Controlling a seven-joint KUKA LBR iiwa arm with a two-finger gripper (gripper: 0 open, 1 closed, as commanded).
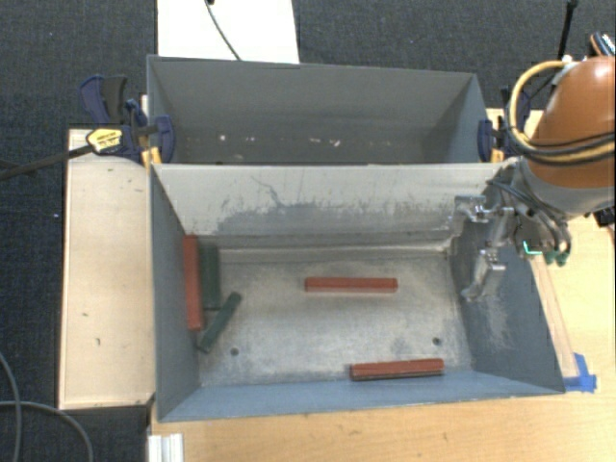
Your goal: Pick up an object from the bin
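**binwatcher:** What are the jaws doing? Got anything?

**kuka_fan:** Honestly can't tell how open they are, or if anything's in them. They hang at the bin's (318, 70) 3 o'clock, over the sloped right wall, with the orange-capped arm (570, 114) behind them.

**binwatcher:** Closest thing?

**kuka_fan:** The middle red-brown bar (350, 283), at their 9 o'clock, lying flat mid-floor and apart from them. A front red-brown bar (397, 369) is at 6 o'clock of the bin. At the bin's 9 o'clock, a third red-brown bar (192, 282) and two dark green sticks (217, 320).
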